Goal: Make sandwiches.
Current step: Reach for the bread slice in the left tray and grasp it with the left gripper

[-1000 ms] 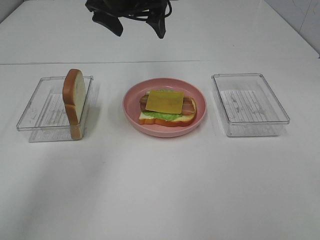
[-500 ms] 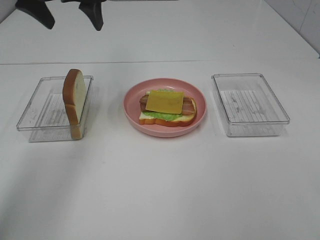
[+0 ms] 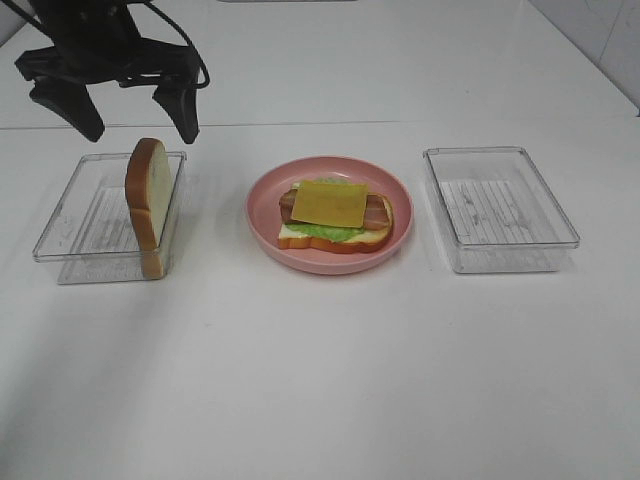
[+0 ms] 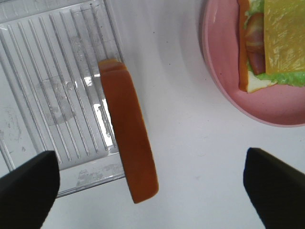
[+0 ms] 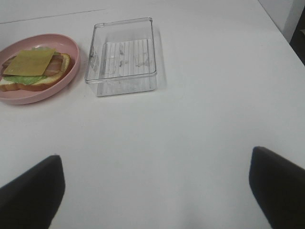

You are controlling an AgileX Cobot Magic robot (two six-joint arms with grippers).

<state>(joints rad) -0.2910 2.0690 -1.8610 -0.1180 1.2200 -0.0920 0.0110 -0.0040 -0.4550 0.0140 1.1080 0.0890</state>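
Left gripper (image 3: pixel 118 118) above the last bread slice (image 3: pixel 147 205), jaws spread wide.
The slice stands on edge against the left tray (image 3: pixel 70 222) wall: a glancing finger may topple it. Smooth orange crust, ribbed clear tray; the open stack (image 3: pixel 335 213) lies on the plate (image 3: pixel 262 200). Right gripper (image 5: pixel 152 191) is released, holding nothing.

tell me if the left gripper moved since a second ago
Yes. In the high view the left gripper has gone from above the pink plate leftward and down, and now hangs with open jaws over the upright bread slice in the left tray.
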